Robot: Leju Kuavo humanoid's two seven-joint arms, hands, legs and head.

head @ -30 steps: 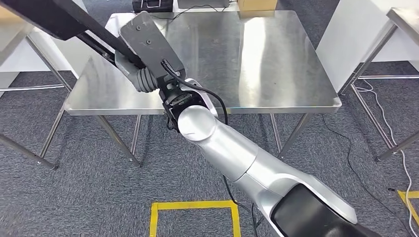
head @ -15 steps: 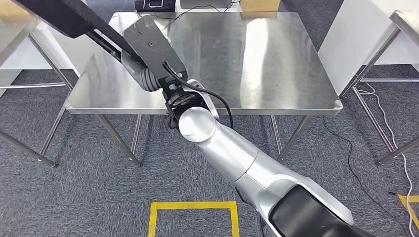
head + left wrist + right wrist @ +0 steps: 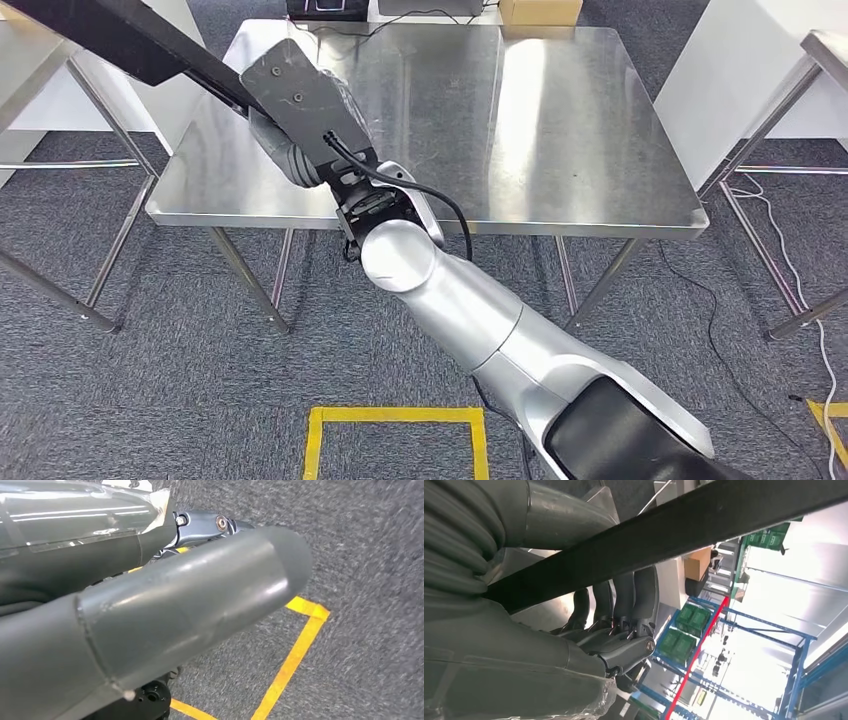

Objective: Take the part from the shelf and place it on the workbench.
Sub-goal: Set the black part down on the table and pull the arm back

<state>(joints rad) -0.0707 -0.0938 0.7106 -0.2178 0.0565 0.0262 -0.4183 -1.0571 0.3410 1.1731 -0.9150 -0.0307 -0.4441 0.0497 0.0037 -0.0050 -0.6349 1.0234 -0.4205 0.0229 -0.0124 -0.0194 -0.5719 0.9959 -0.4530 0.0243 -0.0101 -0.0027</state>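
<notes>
One long black part (image 3: 130, 40) is held in the right hand (image 3: 574, 630), fingers (image 3: 624, 600) wrapped around it, above the near left edge of one steel tabletop (image 3: 560, 130). The left hand (image 3: 165, 615) looks empty, perhaps curled; I cannot tell.

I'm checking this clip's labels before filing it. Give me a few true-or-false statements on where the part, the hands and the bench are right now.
1. The right hand holds a long black part. True.
2. The part lies flat on the workbench, released. False: it is held above the bench's near left corner.
3. A cardboard box sits at the bench's far edge. True.
4. The left hand hangs over the bench. False: grey carpet and yellow floor tape lie below it.
</notes>
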